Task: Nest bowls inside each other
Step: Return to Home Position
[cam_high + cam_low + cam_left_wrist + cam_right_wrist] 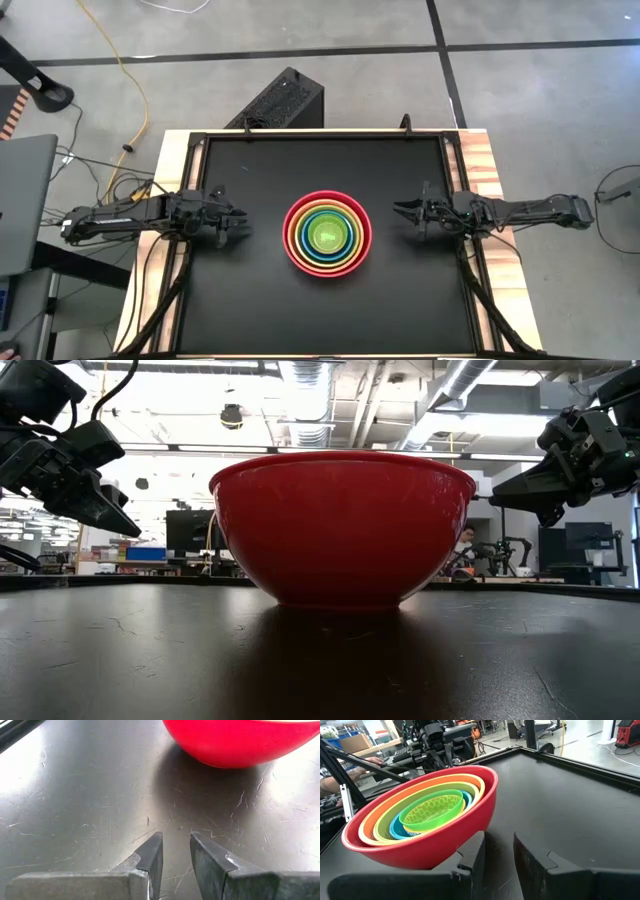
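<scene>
The bowls stand nested in one stack [327, 232] at the middle of the black table. The red-pink bowl [420, 845] is outermost and rests on its base. Inside it sit orange, lime green and teal bowls, with the small bright green bowl [431, 810] innermost. My left gripper [245, 220] hovers to the left of the stack, open, pointing at it [176, 850]. My right gripper [403, 212] hovers to the right of the stack, open, also pointing at it [499, 850]. Neither has anything between its fingers.
The black tabletop [250, 310] has bare room on all sides of the stack. A raised dark frame [325, 134] runs along its far edge. A black box [285, 100] stands on the floor beyond the table.
</scene>
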### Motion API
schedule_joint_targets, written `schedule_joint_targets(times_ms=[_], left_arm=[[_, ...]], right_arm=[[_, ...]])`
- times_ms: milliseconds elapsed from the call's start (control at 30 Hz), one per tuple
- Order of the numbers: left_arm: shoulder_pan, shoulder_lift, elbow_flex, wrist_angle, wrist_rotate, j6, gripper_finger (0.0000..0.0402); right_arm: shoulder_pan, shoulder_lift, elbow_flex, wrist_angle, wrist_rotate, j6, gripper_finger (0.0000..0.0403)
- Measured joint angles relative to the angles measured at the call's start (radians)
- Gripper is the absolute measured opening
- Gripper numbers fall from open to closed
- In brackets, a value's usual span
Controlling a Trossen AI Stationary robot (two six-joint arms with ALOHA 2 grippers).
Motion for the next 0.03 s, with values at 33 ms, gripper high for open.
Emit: schedule_joint_targets(times_ms=[33], left_arm=[[0.0,0.0,0.0,0.0,0.0,0.0,0.0087]], right_arm=[[0.0,0.0,0.0,0.0,0.0,0.0,0.0119]])
